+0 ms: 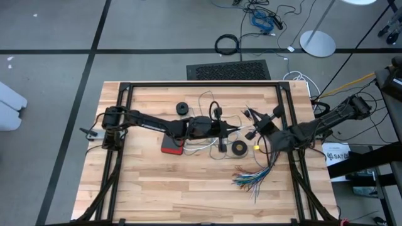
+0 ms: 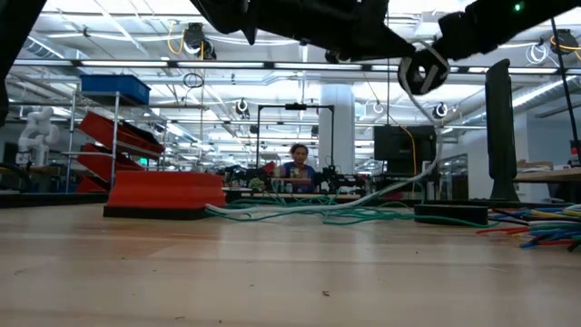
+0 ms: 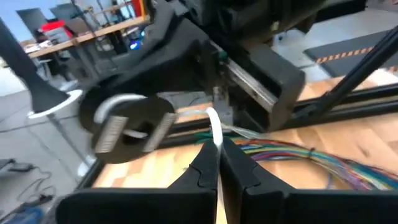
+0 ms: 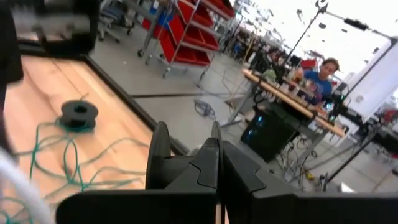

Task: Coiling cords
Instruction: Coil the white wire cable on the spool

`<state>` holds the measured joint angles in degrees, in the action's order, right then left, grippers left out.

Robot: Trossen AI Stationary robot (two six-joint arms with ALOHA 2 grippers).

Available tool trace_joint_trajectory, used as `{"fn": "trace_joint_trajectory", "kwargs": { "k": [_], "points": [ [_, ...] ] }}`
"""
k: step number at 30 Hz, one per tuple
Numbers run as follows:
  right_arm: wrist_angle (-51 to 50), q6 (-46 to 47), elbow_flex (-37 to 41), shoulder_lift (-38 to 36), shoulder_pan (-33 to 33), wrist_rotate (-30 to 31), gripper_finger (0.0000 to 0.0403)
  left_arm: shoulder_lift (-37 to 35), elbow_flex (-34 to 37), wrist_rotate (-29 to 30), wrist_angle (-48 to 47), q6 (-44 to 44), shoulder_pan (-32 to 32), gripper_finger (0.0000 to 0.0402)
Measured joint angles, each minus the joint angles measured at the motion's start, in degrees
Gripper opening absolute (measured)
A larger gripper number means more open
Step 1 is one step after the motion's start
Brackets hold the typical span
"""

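The white cord [image 3: 211,121] runs out of my left gripper [image 3: 217,149], which is shut on it above the middle of the table [image 1: 242,129]. Just past the fingertips the cord joins the round black-and-white piece [image 3: 127,127], which is up in the air [image 2: 422,71]. From there the cord hangs down to the tabletop [image 2: 434,145]. The teal-green cord [image 4: 68,155] lies in loose loops on the wood [image 2: 363,216]. My right gripper [image 4: 219,149] is shut and holds the round piece, close to the right of the left gripper [image 1: 262,123]. My left gripper pinches the white cord [image 3: 216,138] between its two fingertips, close to the round piece. The fingers lie about level and point toward the table's right edge. The round piece is lifted clear, and the cord below it sags in a slack curve to the table.
A red box [image 1: 171,147] lies under the left arm. A black spool [image 1: 182,108] stands at the far middle and a black ring [image 1: 239,149] near the grippers. Multicoloured wires [image 1: 251,179] fan out at the near right. A person [image 2: 298,163] sits beyond the table.
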<state>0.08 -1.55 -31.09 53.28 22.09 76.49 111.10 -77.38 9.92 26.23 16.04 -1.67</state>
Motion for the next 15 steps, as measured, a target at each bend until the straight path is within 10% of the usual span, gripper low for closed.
{"fn": "trace_joint_trajectory", "kwargs": {
  "k": [15],
  "points": [
    [-8.87,13.6,0.0,4.74,0.87,-7.91,0.0,-0.34,0.02,-0.94,-1.65,1.25,4.08,0.0]
  ]
}}
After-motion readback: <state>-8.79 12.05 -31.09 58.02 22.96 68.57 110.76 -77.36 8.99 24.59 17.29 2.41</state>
